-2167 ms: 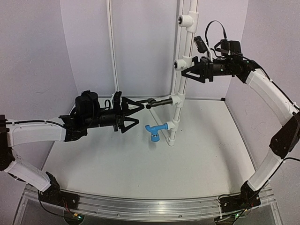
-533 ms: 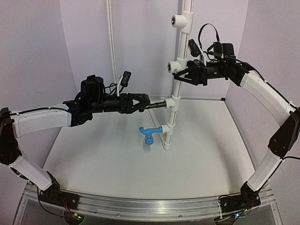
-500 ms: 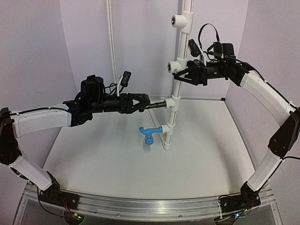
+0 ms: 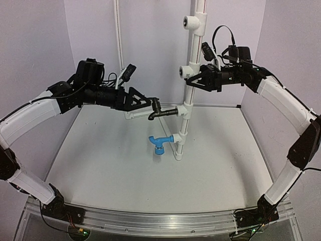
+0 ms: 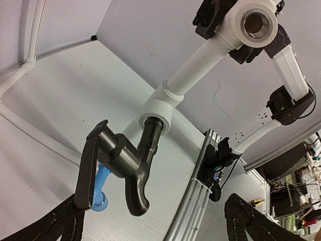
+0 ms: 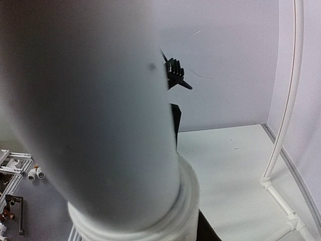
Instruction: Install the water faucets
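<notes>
Fingers of my left gripper [image 4: 148,103] stand wide apart and hold nothing. From the wrist view, the black faucet [image 5: 128,160] sits ahead between them and touches neither. Its stem is seated in the socket of a tee fitting [image 5: 155,108] on the white pipe [image 4: 193,55], with the spout curving downward. Below it, the blue faucet [image 4: 159,143] is plugged into the lowest tee, just above the counter [image 4: 115,165]. My right gripper [image 4: 199,80] has its fingers clamped on the white pipe higher up, just beside another tee.
</notes>
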Robot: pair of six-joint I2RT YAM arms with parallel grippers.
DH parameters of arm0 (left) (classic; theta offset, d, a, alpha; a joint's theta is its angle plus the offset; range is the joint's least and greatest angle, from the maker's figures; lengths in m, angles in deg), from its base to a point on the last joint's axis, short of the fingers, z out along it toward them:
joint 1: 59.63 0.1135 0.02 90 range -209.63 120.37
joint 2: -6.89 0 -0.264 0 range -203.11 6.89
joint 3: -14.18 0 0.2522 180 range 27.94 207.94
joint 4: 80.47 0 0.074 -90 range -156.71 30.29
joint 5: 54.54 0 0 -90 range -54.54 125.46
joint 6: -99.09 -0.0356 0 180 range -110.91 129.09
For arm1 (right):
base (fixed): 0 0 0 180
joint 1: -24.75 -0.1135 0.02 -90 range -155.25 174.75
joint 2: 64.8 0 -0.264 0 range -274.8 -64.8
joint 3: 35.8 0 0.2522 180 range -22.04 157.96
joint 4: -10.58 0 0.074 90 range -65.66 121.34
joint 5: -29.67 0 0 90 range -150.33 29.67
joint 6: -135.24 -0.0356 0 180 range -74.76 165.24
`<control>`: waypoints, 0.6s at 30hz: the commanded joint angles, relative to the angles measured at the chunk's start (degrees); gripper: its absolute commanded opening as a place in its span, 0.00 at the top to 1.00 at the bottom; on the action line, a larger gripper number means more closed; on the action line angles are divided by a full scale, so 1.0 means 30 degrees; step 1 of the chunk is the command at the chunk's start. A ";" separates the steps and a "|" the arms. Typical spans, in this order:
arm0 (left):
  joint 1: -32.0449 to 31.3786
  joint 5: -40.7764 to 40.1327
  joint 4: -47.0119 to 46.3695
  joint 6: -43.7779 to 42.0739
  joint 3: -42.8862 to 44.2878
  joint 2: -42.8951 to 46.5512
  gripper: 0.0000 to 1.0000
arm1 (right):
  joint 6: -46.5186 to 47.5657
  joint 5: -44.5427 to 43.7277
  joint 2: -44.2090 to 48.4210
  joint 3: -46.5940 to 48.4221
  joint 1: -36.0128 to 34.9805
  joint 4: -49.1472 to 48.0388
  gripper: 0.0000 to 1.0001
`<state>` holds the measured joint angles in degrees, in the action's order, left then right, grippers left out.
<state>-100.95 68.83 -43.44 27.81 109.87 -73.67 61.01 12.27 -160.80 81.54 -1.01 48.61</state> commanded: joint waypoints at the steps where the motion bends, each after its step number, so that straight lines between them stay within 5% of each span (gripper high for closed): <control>1: 0.1656 0.3129 0.2647 0.2218 0.1932 0.0350 0.03 | -0.1008 -0.0406 0.0355 -0.0559 -0.0016 0.1052 0.73; 6: 0.3985 0.6607 0.2450 0.4567 0.4069 -0.1761 0.02 | -0.1195 -0.0501 0.0366 -0.0633 -0.0003 0.1041 0.71; 13: 0.4206 0.8577 0.2324 0.6016 0.7501 -0.5462 0.11 | -0.1605 -0.0718 0.0446 -0.0625 -0.0002 0.1015 0.68; 18: 0.4160 0.9347 0.0497 0.7557 0.7407 -0.6579 0.15 | -0.1770 -0.0893 0.0525 -0.0685 -0.0023 0.1022 0.67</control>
<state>-88.25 92.30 -37.36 45.73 130.22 -92.37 60.14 11.29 -160.24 80.89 -1.01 47.89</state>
